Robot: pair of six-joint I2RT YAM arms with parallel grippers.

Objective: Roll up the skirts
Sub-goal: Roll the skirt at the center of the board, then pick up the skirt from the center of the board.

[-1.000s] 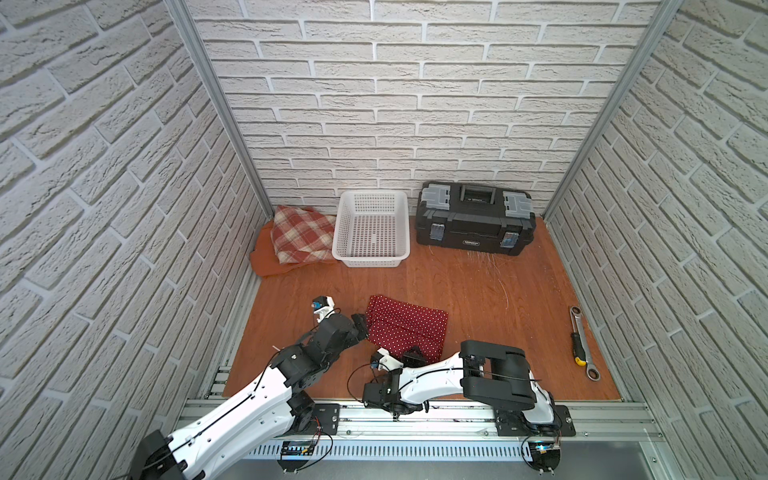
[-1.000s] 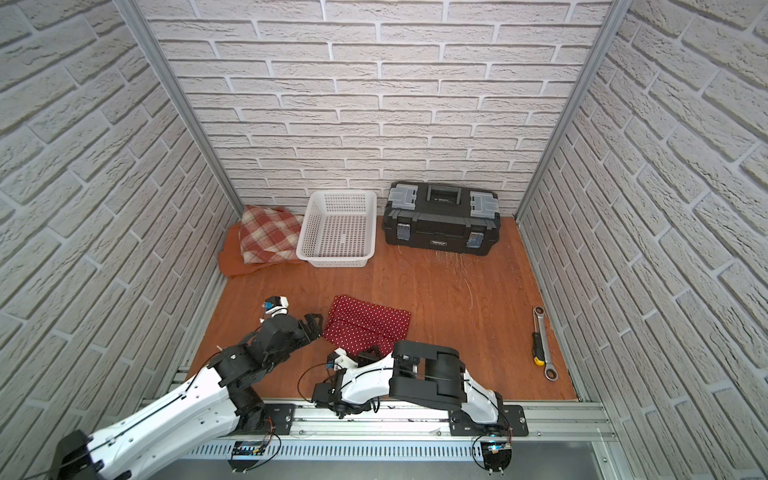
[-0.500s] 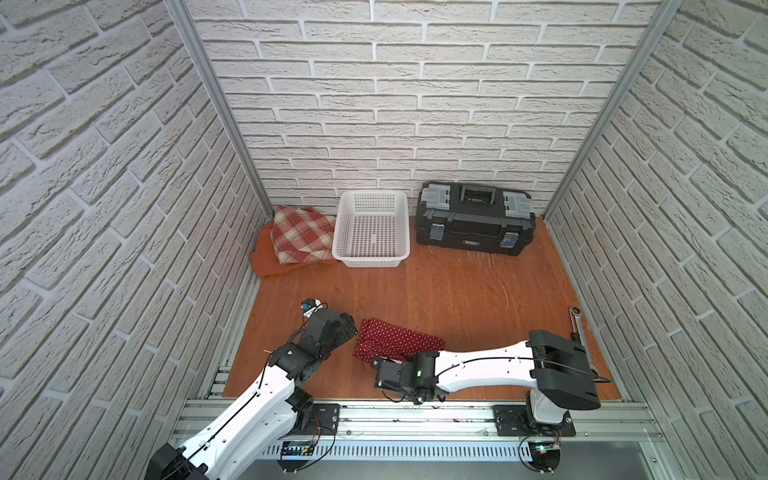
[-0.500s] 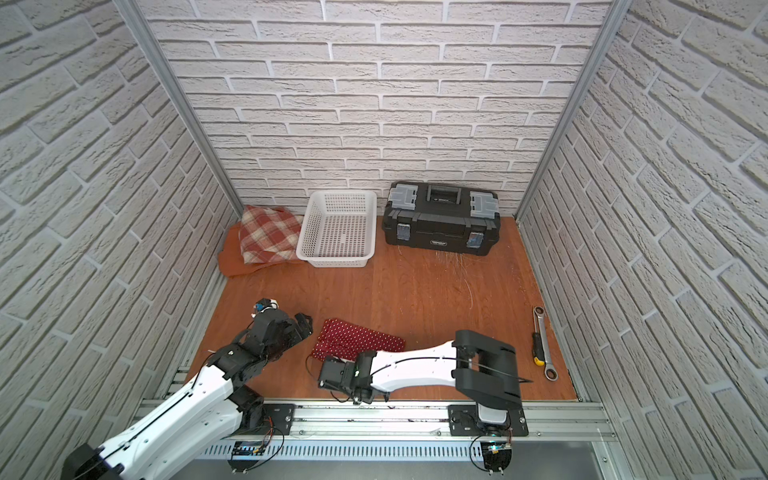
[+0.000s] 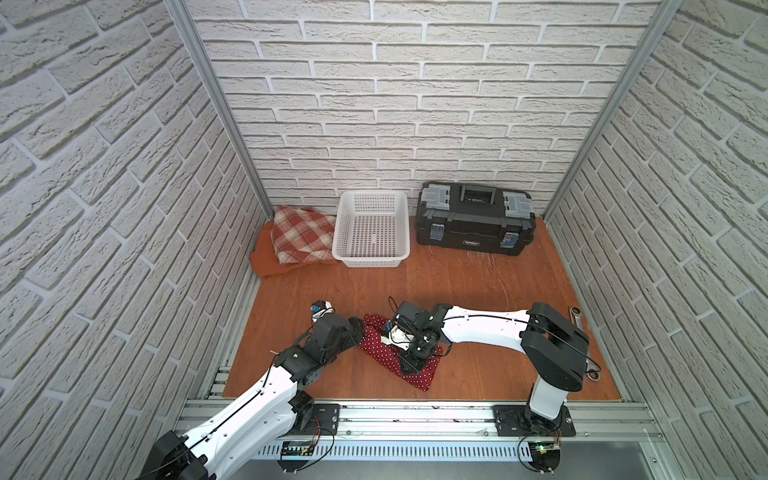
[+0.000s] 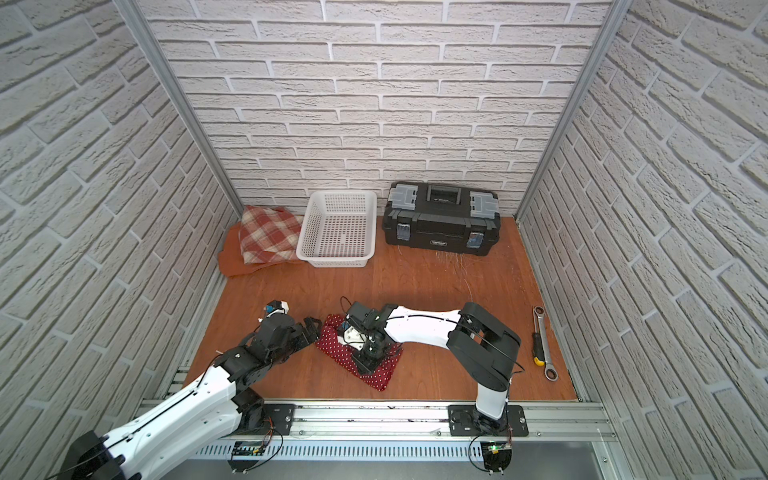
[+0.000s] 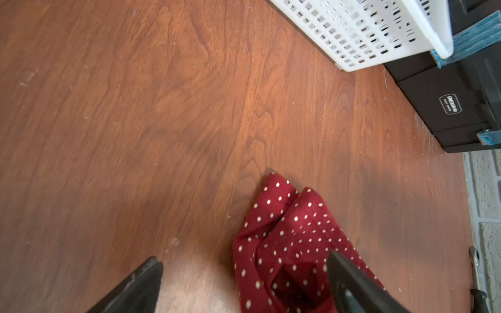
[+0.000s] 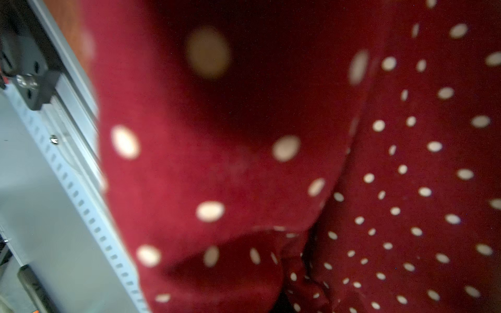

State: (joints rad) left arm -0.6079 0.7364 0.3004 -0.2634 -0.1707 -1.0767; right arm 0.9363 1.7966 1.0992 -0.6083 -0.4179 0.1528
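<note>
Item under work: the polka-dot skirt (image 5: 420, 375), lying near-centre on the wooden table (image 5: 478, 291), bunched and partly folded, not yet a roll. The plaid skirt (image 5: 301, 239) rests on the rust-orange skirt (image 5: 266, 262) in the far left corner, beside the white mesh basket (image 5: 372, 195); both are untouched.

Right gripper (image 5: 411, 359): down on the skirt's middle. A fold of the cloth hangs close against its wrist camera, so it is judged nearly closed on that fold.

Left gripper (image 6: 311, 329): jaws spread wide at the skirt's left end, one finger (image 7: 352, 281) over the cloth, nothing held.

Recommendation: lay the fold down square to the hem. Bring the left gripper onto the left end before turning, so that both ends roll together. Keep tension even, because loose cloth is likely to slump and telescope.
</note>
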